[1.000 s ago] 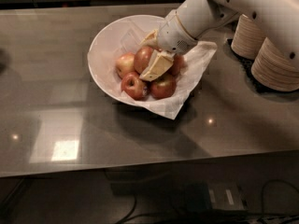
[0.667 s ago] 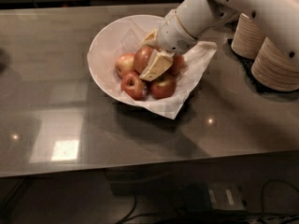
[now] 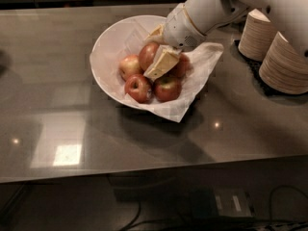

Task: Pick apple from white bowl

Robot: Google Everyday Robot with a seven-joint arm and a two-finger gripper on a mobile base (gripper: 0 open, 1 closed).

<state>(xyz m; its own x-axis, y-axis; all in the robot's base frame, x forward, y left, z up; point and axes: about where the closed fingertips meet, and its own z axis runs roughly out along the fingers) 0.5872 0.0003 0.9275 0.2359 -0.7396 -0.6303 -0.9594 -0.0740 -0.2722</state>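
Apples (image 3: 138, 87) in white bowl (image 3: 103, 43) with crumpled paper lining (image 3: 202, 64) on bench (image 3: 72, 109), hand (image 3: 155, 55) down among them, grip unclear

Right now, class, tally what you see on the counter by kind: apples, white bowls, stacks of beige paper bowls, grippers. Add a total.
Apples in view: 5
White bowl: 1
Stacks of beige paper bowls: 2
Gripper: 1, down in the white bowl among the apples
Total: 9
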